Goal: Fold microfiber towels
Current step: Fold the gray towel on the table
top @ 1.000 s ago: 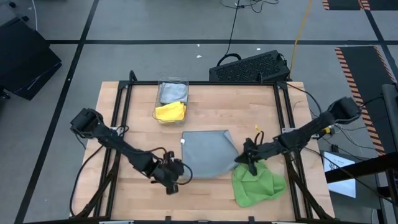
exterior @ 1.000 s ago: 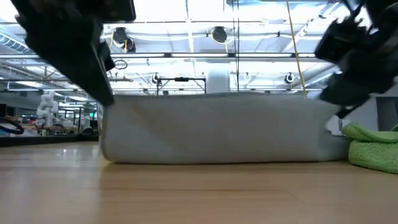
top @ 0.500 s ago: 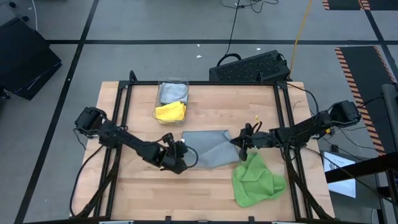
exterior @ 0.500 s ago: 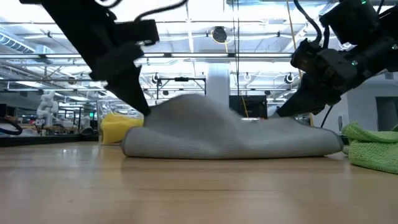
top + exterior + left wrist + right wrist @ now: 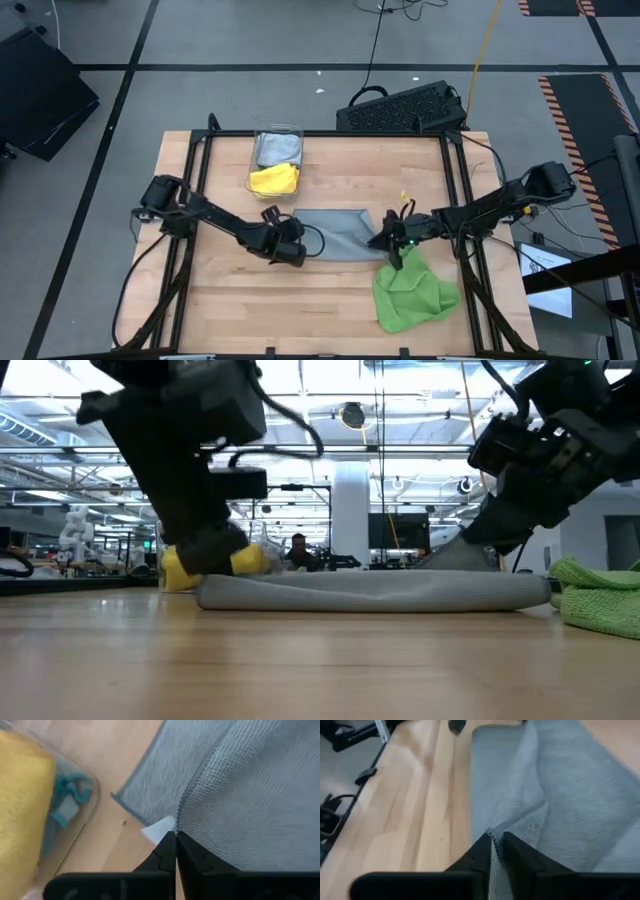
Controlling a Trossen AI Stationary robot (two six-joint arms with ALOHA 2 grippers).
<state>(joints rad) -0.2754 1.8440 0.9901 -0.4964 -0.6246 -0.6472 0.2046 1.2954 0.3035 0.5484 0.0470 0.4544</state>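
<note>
A grey towel [image 5: 335, 233] lies folded in half in the middle of the table, flat and long in the low view [image 5: 370, 592]. My left gripper [image 5: 297, 252] is shut on its left end and my right gripper [image 5: 386, 240] is just opening at its right end. A bright green towel [image 5: 412, 290] lies crumpled on the table near the right front. A clear bin [image 5: 262, 135] at the far left holds a yellow towel [image 5: 273, 180] and a grey one [image 5: 279, 148]. My left gripper pinches the left corner of the towel's upper layer [image 5: 189, 819] between its two fingers, next to a white tag [image 5: 158, 829]. The fingers slant down from the near left. The upper layer lies on the lower one, whose corner [image 5: 125, 802] shows beyond. My right gripper has the upper layer's right edge [image 5: 520, 826] between its two fingers, slanting down from the table's right side. The cloth rises in a small ridge to the fingers; the rest lies on the lower layer and the table.
Black frame rails [image 5: 190, 190] run along the table's left and right sides. A black case with a handle lies beyond the far edge. Bare wood shows at the near left [image 5: 230, 310]. The green towel lies just in front of my right gripper.
Both grippers have gone toward the far edge and down, carrying the grey towel's lifted near edge over. The towel, which stood up like a wall, is now folded over onto its far half and lies flat; the far edge stayed in place.
</note>
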